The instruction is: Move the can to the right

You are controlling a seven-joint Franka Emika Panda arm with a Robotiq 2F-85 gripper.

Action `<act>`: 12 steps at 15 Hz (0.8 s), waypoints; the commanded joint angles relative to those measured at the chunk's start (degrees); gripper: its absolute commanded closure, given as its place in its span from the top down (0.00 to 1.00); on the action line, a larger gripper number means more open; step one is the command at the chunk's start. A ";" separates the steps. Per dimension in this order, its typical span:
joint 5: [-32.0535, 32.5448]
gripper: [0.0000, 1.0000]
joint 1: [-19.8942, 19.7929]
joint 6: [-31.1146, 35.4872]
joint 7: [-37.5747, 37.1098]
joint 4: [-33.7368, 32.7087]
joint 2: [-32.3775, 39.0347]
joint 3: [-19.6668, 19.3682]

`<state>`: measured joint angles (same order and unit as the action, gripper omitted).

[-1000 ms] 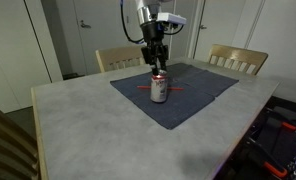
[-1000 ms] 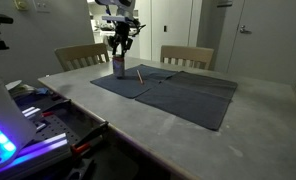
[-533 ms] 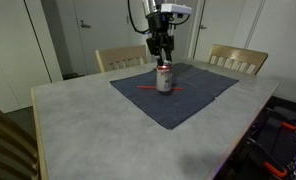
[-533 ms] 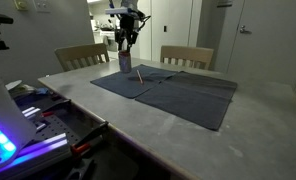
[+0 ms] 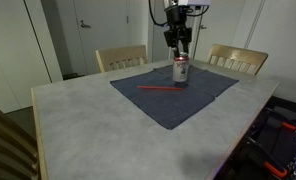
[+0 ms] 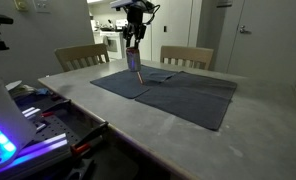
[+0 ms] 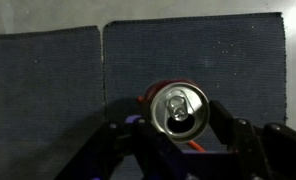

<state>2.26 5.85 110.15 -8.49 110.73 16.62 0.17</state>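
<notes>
Dark cloth [image 5: 158,103] on grey table [image 5: 78,125], gripper [image 5: 180,60] pinching upright can [image 5: 180,72], long axis vertical

Wrist view only caught the can [image 7: 180,108] from straight above, so its sides were hidden, and the red stick [image 7: 191,147] mostly vanished beneath it. In an exterior view the can [image 6: 134,62] was too tiny to read any markings. The arm [image 5: 166,10] above the pincer [image 5: 180,58] ran off the top edge.
</notes>
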 commanded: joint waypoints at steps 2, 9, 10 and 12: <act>0.41 0.34 -3.62 4.27 0.46 9.09 -5.77 -1.79; 0.95 0.34 -8.43 17.71 0.44 17.71 -7.85 -5.74; 0.69 0.34 -9.07 19.18 0.80 18.36 -7.86 -6.27; 0.38 0.34 -10.25 21.47 1.60 19.32 -7.80 -7.19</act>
<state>2.81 -2.54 127.73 -8.34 126.84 10.63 -6.33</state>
